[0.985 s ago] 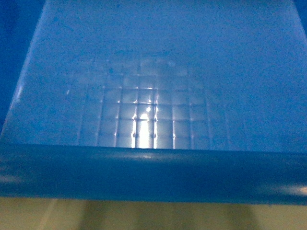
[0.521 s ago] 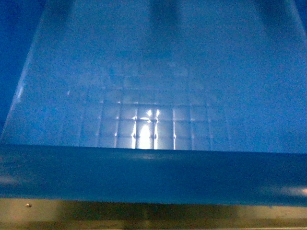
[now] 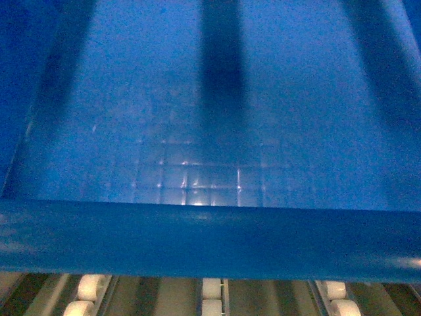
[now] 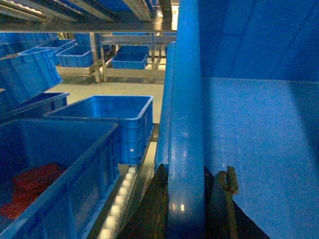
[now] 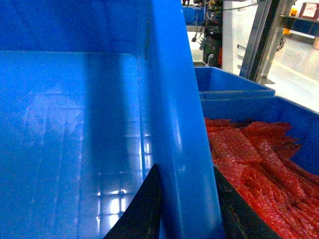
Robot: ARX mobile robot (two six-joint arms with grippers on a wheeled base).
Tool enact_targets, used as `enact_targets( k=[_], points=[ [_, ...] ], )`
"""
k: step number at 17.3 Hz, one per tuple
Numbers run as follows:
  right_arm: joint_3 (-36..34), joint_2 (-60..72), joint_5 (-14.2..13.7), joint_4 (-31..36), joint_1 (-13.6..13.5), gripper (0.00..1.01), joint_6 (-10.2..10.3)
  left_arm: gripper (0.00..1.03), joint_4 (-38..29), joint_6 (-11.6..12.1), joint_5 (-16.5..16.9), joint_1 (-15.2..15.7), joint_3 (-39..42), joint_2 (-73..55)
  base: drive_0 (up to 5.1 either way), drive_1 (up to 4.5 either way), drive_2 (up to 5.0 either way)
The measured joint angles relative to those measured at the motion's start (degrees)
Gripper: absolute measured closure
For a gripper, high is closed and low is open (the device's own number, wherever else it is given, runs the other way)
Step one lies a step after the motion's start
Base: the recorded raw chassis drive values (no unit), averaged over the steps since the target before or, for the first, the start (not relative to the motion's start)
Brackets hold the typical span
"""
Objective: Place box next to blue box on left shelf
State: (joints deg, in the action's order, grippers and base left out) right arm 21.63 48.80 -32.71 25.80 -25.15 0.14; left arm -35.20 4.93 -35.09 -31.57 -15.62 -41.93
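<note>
The box [image 3: 210, 237], a big bright blue crate with a grid floor, fills the head view, its near rim running across the bottom. My left gripper [image 4: 187, 172] is shut on the box's left rim [image 4: 185, 99], one finger outside and one inside. On the box's right rim [image 5: 174, 99] my right gripper [image 5: 185, 169] is shut the same way. Left of the held box, a blue box [image 4: 75, 164] with red material inside sits on the roller shelf. Another empty blue box [image 4: 124, 119] stands behind it.
White rollers [image 3: 210, 289] of the shelf track lie just under the box's near rim, and a roller row [image 4: 119, 199] runs between the held box and its left neighbour. At the right, a blue crate [image 5: 299, 119] holds red bubble wrap [image 5: 259, 164]. More blue crates [image 4: 129, 57] fill racks beyond.
Roller tracks now show under the box's near rim where a plain beige surface was. Dark bar shadows have spread across the box floor and the glare there has dimmed.
</note>
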Motion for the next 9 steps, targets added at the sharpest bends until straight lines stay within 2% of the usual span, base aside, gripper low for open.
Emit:
enact_targets(
  k=[9],
  points=[
    [0.0,-0.02,0.0,0.0,0.0,0.82,0.0,0.92,-0.02,0.02,-0.02,0.0,0.0,0.07,0.0,0.0,0.0]
  ],
)
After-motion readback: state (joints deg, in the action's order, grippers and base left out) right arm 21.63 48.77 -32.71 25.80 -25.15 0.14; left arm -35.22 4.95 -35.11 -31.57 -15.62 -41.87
